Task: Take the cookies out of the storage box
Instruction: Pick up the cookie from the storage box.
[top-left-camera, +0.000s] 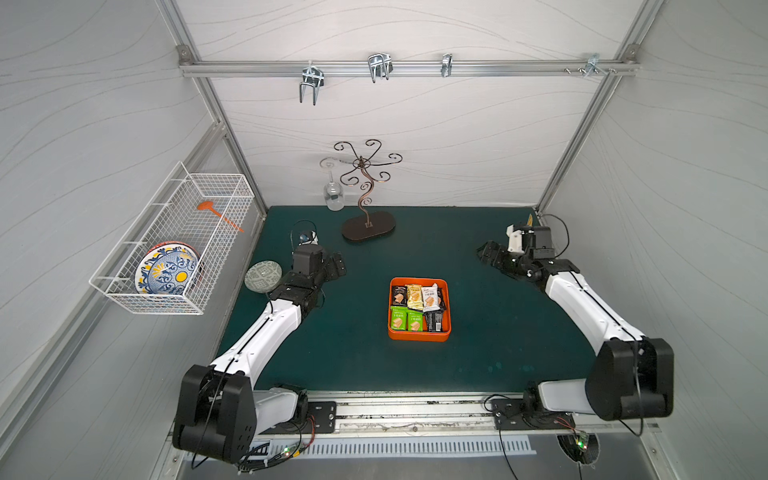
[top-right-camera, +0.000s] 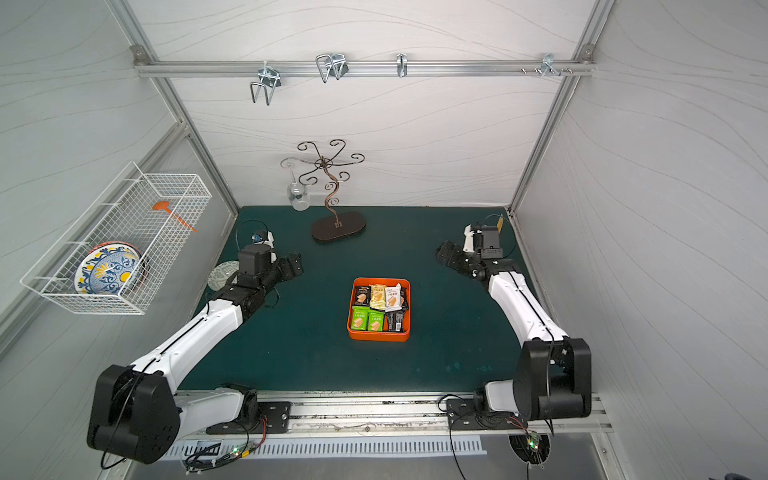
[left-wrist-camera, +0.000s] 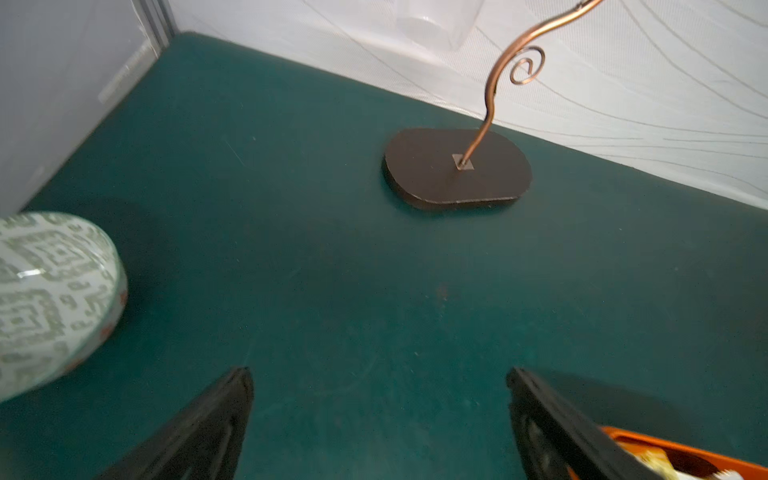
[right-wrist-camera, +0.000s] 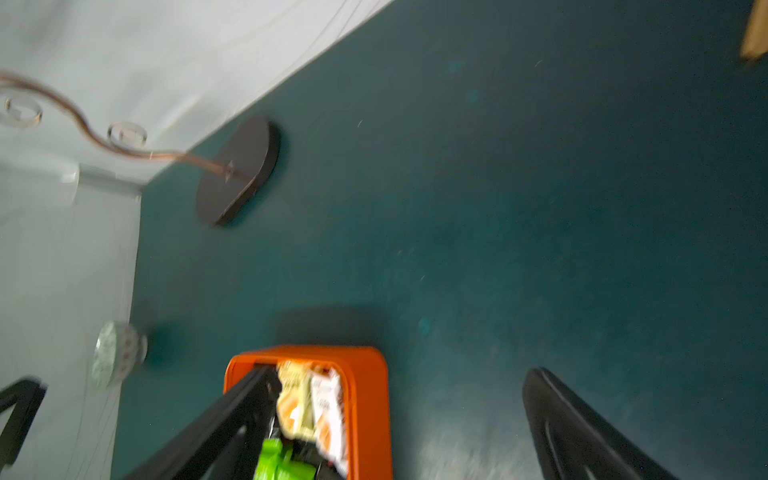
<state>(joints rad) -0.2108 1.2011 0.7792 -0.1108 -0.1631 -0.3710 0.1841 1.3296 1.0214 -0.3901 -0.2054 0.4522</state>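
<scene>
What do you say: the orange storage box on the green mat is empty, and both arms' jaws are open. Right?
The storage box is not empty: both top views show it full of cookie packets. It does sit on the green mat, and the left gripper and right gripper have open jaws.

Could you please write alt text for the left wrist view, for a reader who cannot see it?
The open left gripper hovers over bare green mat, holding nothing. Beyond it, a copper stand on a dark oval base sits near the white wall; a green-patterned dish lies at one side, and a corner of the orange box of cookies shows at the other.
</scene>
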